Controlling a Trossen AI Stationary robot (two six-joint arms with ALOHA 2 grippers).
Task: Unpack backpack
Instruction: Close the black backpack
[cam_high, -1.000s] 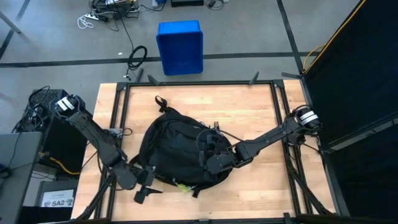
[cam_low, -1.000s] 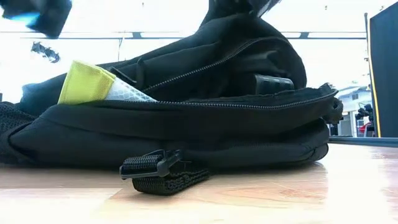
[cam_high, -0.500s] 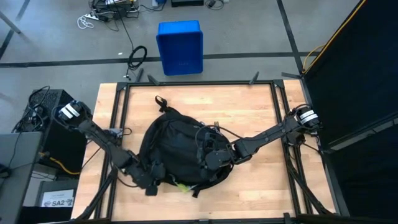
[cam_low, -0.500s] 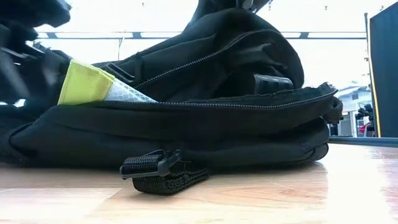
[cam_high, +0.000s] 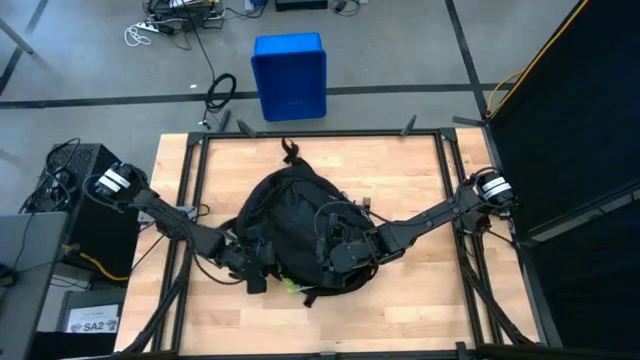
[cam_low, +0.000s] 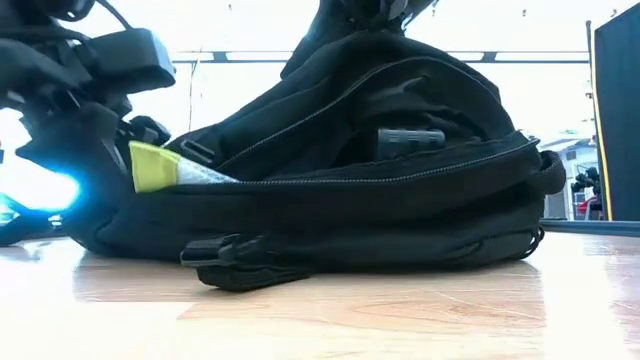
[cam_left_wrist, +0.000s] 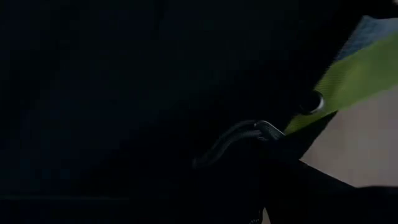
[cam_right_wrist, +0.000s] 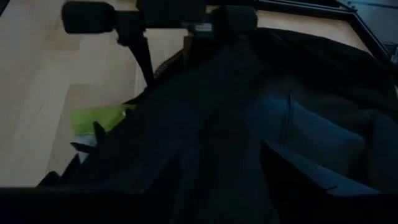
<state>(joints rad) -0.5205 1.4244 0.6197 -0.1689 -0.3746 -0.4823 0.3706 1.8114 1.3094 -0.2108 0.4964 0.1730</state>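
The black backpack lies on its side in the middle of the wooden table, its zip opening toward the near edge. A yellow-green thing pokes out of the opening's left end, and a dark ribbed thing shows farther right in it. My left gripper is against the backpack's near left end, next to the yellow-green thing. My right gripper is over the backpack's near right part, part open on its upper fabric. My right gripper holds the backpack's upper flap from above, slanting in from the table's right. The fabric is drawn up into a peak under it, above the zip opening. The backpack's lower side stays on the table. The gripper itself hides the exact place of the pinch.
A blue plastic bin stands on the floor beyond the far edge. Black frame rails run along the table's sides. A strap with a buckle lies in front of the backpack. Bare wood shows near right and at the far edge.
My left gripper has swung from the near left corner toward the backpack and down, tipping as it came, and now stands at its near left end. The backpack has slid toward the table's right and turned, its top loop moving right and farther back.
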